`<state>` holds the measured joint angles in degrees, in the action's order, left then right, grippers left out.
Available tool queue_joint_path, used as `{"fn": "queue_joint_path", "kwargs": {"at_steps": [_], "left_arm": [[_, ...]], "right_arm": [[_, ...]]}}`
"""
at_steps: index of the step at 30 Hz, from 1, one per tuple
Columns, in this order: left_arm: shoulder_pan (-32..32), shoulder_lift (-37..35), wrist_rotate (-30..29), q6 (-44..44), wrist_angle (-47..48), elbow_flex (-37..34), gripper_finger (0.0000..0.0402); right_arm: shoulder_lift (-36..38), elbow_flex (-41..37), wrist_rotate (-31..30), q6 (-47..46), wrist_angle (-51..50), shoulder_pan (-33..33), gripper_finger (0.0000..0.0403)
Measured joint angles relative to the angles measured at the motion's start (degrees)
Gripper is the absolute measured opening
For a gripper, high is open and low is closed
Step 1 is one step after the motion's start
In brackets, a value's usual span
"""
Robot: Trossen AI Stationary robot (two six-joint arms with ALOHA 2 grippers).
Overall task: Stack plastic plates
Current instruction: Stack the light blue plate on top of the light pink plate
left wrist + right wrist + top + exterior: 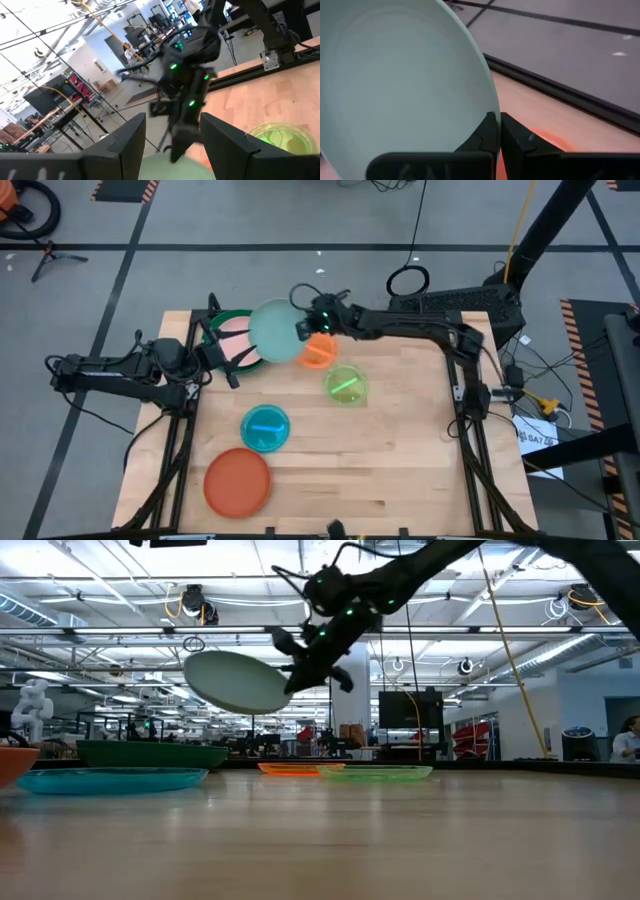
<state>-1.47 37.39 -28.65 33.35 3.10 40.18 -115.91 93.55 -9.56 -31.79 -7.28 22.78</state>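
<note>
right end effector [303,328] pinches mint plate [274,332] by its rim only, high above pink plate [232,329]; could slip, tilt.

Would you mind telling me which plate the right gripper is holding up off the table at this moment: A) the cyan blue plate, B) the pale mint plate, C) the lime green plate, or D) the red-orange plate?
B: the right gripper is pinching the rim of the pale mint plate, which the low view shows tilted in the air above the table, while the other three lie flat on the wood.
</note>
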Motion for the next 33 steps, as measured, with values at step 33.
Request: {"fn": "queue_joint_path", "kwargs": {"at_steps": [33], "left_arm": [[-0.01, 0.0, -0.06, 0.87, -0.18, 0.0, 0.0193]], "right_arm": [[-20.75, 25.69, 3.84, -2.17, -5.49, 1.36, 0.008]]}}
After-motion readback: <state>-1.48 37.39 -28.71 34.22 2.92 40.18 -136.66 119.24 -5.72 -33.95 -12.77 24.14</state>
